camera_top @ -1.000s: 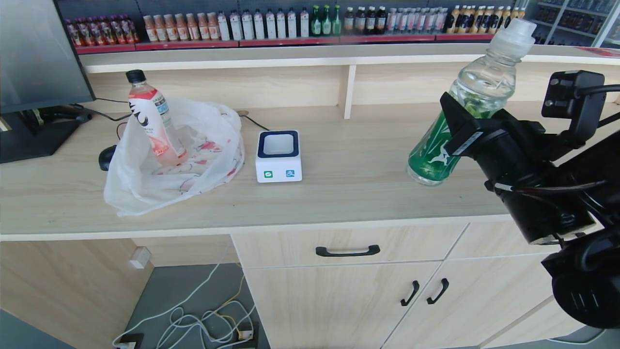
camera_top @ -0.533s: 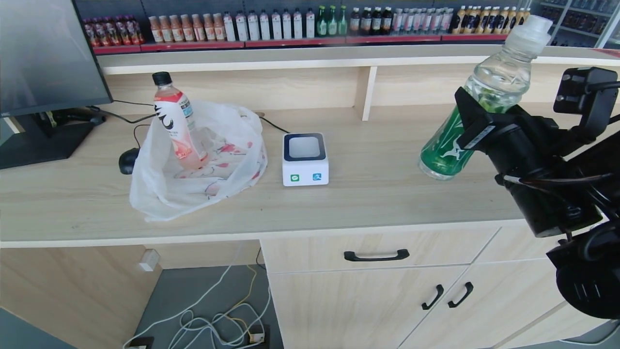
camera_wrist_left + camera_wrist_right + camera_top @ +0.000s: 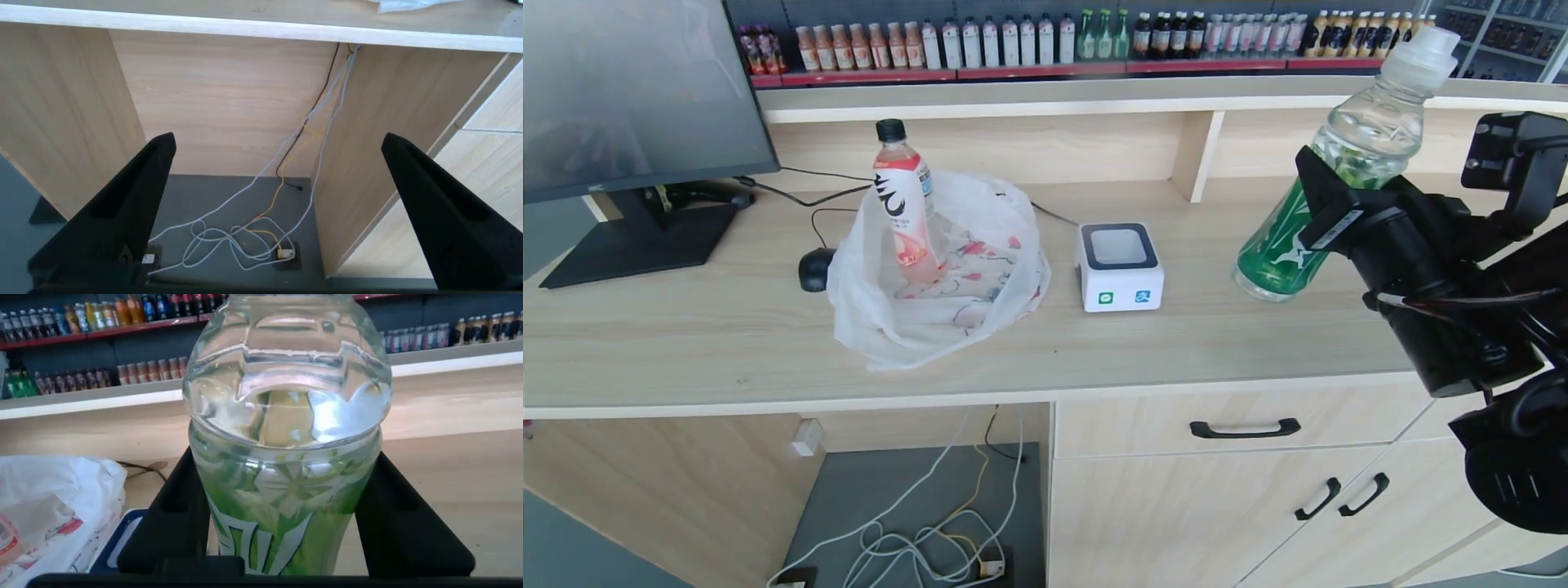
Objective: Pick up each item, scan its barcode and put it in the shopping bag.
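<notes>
Over the last second the whole head view has swung: the shopping bag [image 3: 947, 302], the scanner [image 3: 1120, 265] and the worktop [image 3: 686, 327] all sit further right in it, so the camera has turned, not the things. The green bottle [image 3: 1339, 163] and the right end effector [image 3: 1319, 208] keep their place in the view, so the bottle now hangs nearer the scanner, tilted above the worktop but well apart from it. The right end effector is closed on the bottle's labelled middle. The left end effector [image 3: 278, 212] is wide open and holds nothing, low before the cables [image 3: 245, 237]. A pink bottle [image 3: 903, 204] already stands in the bag. Scanning looks like the next step: the barcode has yet to face the scanner's window
</notes>
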Tool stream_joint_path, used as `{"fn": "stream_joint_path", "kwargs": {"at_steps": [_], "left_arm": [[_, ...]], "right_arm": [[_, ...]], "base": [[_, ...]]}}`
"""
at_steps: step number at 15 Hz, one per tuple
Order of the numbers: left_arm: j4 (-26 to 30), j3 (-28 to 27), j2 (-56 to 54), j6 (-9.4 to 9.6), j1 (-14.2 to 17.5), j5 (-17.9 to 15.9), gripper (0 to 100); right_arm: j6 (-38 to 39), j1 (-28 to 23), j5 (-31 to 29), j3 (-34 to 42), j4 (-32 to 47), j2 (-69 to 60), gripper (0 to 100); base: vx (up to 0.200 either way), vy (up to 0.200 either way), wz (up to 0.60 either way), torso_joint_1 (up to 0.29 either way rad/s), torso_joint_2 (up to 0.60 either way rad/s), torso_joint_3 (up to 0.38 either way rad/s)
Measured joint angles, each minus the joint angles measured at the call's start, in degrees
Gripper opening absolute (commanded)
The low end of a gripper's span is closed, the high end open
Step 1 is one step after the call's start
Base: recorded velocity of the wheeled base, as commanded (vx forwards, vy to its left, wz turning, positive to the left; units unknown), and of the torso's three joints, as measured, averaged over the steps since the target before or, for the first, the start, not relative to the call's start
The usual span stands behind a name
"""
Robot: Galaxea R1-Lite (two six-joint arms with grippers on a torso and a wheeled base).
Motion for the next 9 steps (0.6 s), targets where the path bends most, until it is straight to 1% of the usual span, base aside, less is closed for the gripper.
{"fn": "stream_joint_path", "kwargs": {"at_steps": [4,7,9], "left_arm": [[0.0,0.0,0.0,0.12,0.0,0.0,100],[0.0,0.0,0.0,0.10,0.1,0.0,100],[0.0,0.0,0.0,0.10,0.0,0.0,100]], "right_arm": [[-0.2,0.2,0.0,0.5,0.0,-0.5,0],[-1.0,-0.1,-0.2,2.2,0.1,-0.8,0],[-1.1,0.3,1.2,3.3,0.0,-1.0,0]], "base": [[0.000,0.000,0.00,0.000,0.00,0.000],[0.000,0.000,0.00,0.000,0.00,0.000],[0.000,0.000,0.00,0.000,0.00,0.000]]}}
